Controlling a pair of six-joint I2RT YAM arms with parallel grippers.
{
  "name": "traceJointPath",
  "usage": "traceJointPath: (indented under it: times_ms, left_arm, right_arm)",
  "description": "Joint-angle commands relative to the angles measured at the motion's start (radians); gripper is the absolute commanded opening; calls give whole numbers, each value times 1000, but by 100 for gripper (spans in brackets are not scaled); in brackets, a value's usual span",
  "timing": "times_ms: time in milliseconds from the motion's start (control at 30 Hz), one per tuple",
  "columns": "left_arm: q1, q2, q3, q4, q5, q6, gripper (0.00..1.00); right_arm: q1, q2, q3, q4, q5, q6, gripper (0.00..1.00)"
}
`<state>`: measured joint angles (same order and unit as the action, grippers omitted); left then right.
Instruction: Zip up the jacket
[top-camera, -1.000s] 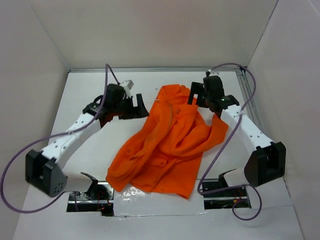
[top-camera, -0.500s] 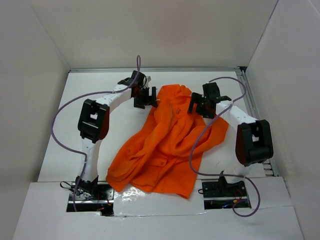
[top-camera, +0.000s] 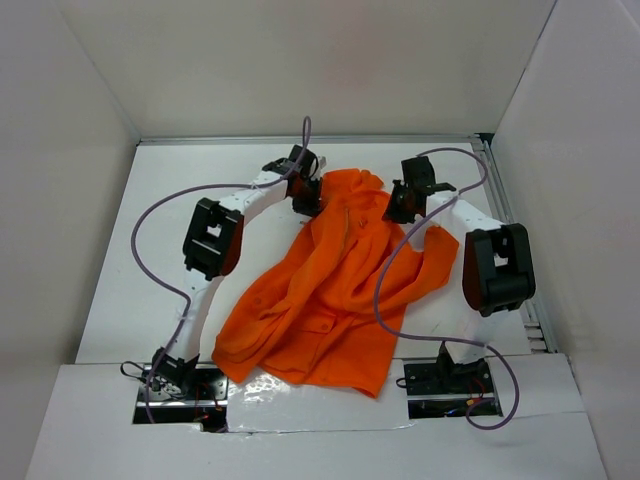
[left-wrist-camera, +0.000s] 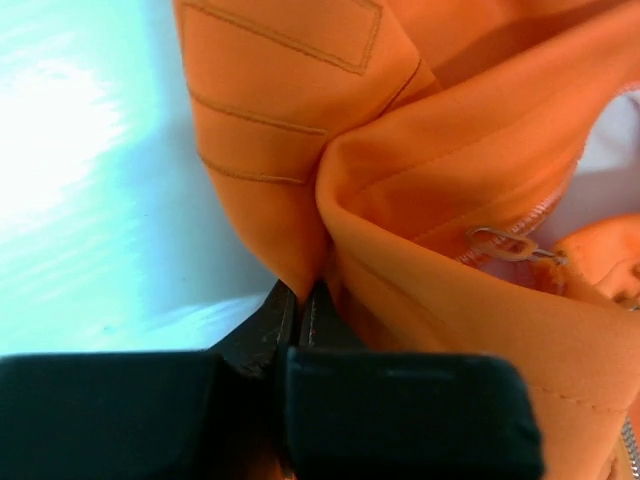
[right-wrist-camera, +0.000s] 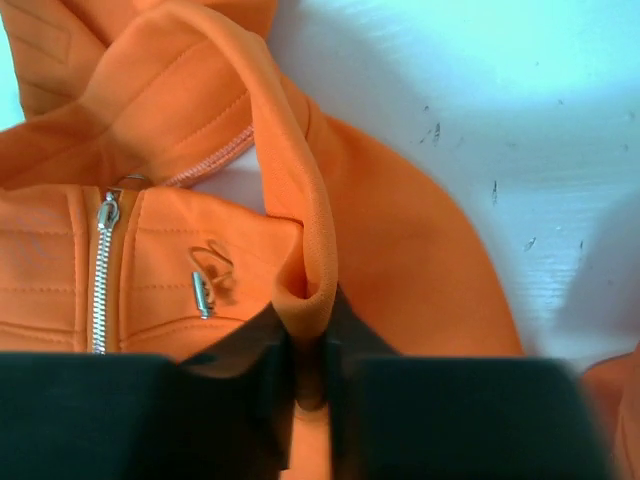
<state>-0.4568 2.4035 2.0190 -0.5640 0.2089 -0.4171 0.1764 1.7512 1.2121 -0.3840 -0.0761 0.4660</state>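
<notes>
Most of the middle of the bench (top-camera: 140, 250) is taken by the jacket (top-camera: 330, 290), which lies rumpled and aslant, collar toward the far edge and hem toward the near edge. I judge this an early stage: I have my grips, but the front is not yet flat. My left gripper (top-camera: 308, 197) is clamped on a fold at the collar's left side, and my right gripper (top-camera: 398, 207) is pinched on the collar edge opposite. The zipper (right-wrist-camera: 100, 290) shows silver teeth joined below a slider (right-wrist-camera: 108, 212). How much of the front is closed I cannot tell. Straightening likely remains; the slider is already up at the collar.
</notes>
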Motion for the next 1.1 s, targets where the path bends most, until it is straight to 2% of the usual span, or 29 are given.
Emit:
traceJointPath:
  times_ms: [0,33,167,267,333,367,467,600,767,867,933,1067]
  left_arm:
    - [-11,34,-2,-43,20,11,0]
    - [-10,10,-14,-39,1,3,0]
    - [35,-223,-152,74,-88,-32,0]
    - [87,-549,-328,200,-75,-17,0]
    - [121,-665,-358,225,-80,-9,0]
    - [128,-778,-377,242,-74,-3,0]
    - [139,-980,-402,277,-109,34,0]
    - [135,-1181,-359,256,-147,69,0]
    - [130,-1391,-260,234,-172,133,0]
    - [130,-1470,-181,211,-201,156,0]
    - [130,-1495,-116,207,-204,178,0]
    - [130,-1466,-7,179,-204,199,0]
  right_arm:
    - [-8,-27,47,39,59,13,15]
    - [-9,-39,49,30,73,5,0]
    - [-6,-143,66,-27,179,-36,0]
    - [3,-298,78,-70,265,-59,0]
    - [15,-366,99,-98,318,-76,0]
    - [27,-398,110,-120,337,-95,0]
    - [63,-566,170,-160,357,-163,0]
    - [138,-705,299,-216,404,-234,0]
    - [230,-849,558,-277,417,-347,0]
    - [241,-883,719,-312,334,-397,0]
    - [236,-874,835,-341,340,-400,0]
    - [227,-832,946,-365,319,-411,0]
